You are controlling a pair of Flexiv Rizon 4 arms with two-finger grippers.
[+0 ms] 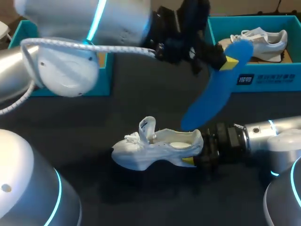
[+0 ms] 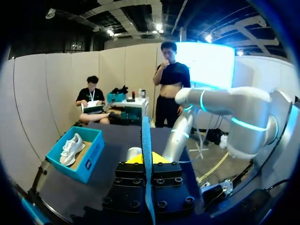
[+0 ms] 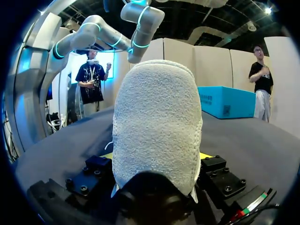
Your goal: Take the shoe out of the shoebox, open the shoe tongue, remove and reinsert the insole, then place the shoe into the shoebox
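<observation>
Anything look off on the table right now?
Nothing damaged or spilled. The blue insole is out of the white shoe and held up by the left tool, while the right tool clamps the heel. A second shoe sits in the shoebox.

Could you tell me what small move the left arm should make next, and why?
Probably carry the blue insole up and away from the opening of the white shoe. The left gripper holds the insole above the table, with its free end just over the heel, while the right gripper grips the shoe by the heel with the opening facing up.
</observation>
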